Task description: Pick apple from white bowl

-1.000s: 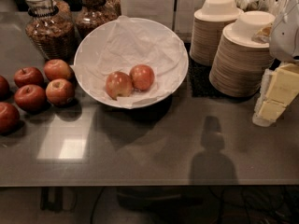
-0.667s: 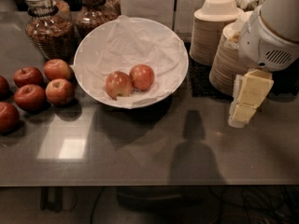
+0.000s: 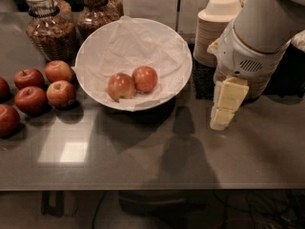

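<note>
The arm has swung in from the right edge of the view, and the gripper (image 3: 220,123) now hangs over the bare table (image 3: 143,166), just off the right rim of the white bowl (image 3: 183,56). A second ago it was much nearer the right edge of the view. Its shadow on the tabletop has slid left with it. Nothing else has shifted: both fruits in the bowl lie where they were.

The apple (image 3: 145,78) sits in the bottom of the bowl on the crinkled paper (image 3: 128,42), to the left of the gripper and a little farther back, with the bowl's rim between them. It touches a paler apple (image 3: 121,86) on its left. The gripper holds nothing, and it is wide open.

The arm's bulky white housing (image 3: 259,37) covers much of the stacked paper bowls (image 3: 214,27) behind it. On the left, a group of red apples (image 3: 31,99) runs off the edge of the view. Two glass jars (image 3: 47,27) at the back are cut off at the top, and their contents look like brown granola.
</note>
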